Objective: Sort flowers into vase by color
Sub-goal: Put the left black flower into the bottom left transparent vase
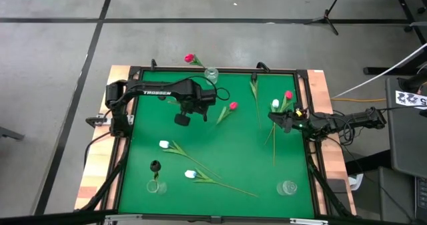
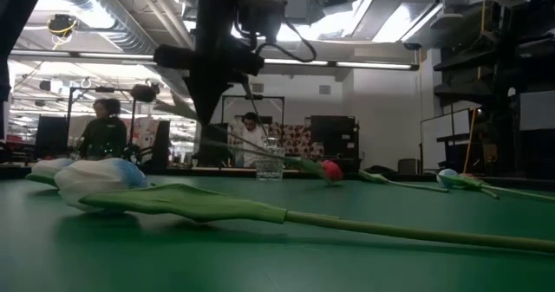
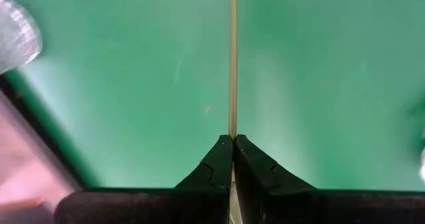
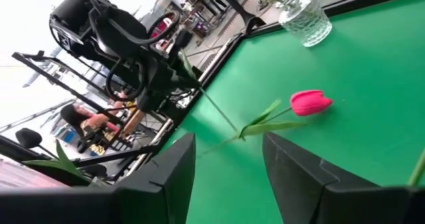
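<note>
My left gripper (image 1: 189,111) hangs over the middle of the green table, shut on a pink-red tulip (image 1: 233,106). The tulip's head (image 2: 331,169) sits low, toward the table's right; I cannot tell whether it touches the table. My right gripper (image 1: 283,118) waits open at the right edge, beside a white tulip (image 1: 275,105) and a pink one (image 1: 288,95) lying there. Two white tulips (image 1: 164,145) (image 1: 190,174) lie on the near half. A black tulip (image 1: 155,165) stands in the near-left glass vase (image 1: 155,186). Another pink tulip (image 1: 190,58) sticks out of the far vase (image 1: 211,73). My left gripper pinches the thin stem (image 3: 232,127) of the pink-red tulip between its two fingers (image 3: 216,161), coming from above and pointing down. The stem runs on ahead, in line with the fingers. It slants down from the gripper (image 4: 176,51) to the leaves and head (image 4: 311,102).
A third glass vase (image 1: 287,187) stands at the near-right corner. A green stem with leaves (image 1: 254,88) lies near the far right, and a long stem (image 1: 273,145) lies along the right side. A black frame (image 1: 220,70) rims the table. People show in the room behind.
</note>
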Available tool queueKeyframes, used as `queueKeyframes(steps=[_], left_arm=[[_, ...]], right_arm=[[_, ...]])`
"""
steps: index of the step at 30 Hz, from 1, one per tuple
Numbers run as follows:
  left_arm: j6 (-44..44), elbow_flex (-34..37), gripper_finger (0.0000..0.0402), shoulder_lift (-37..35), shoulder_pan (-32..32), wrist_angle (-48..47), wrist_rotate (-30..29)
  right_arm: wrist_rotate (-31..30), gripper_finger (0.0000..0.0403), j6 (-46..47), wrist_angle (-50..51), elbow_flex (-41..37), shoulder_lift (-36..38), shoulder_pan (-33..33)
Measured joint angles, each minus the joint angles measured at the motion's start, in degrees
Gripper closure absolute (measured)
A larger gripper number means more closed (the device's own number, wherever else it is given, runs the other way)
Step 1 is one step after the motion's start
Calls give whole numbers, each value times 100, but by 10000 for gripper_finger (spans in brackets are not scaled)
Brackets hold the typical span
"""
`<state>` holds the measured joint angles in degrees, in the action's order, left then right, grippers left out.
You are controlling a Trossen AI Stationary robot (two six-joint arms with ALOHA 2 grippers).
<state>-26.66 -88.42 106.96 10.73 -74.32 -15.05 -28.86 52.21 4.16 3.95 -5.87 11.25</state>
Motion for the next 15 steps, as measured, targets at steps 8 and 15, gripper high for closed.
queueKeyframes(steps=[8, 15], left_arm=[[130, -442, 399, -4, -266, -947, -630], [75, -868, 399, -4, -522, -1576, -1179]], right_arm=[[601, 226, -37, -81, 0, 0, 0], [937, 226, -63, -114, 4, -156, 0]])
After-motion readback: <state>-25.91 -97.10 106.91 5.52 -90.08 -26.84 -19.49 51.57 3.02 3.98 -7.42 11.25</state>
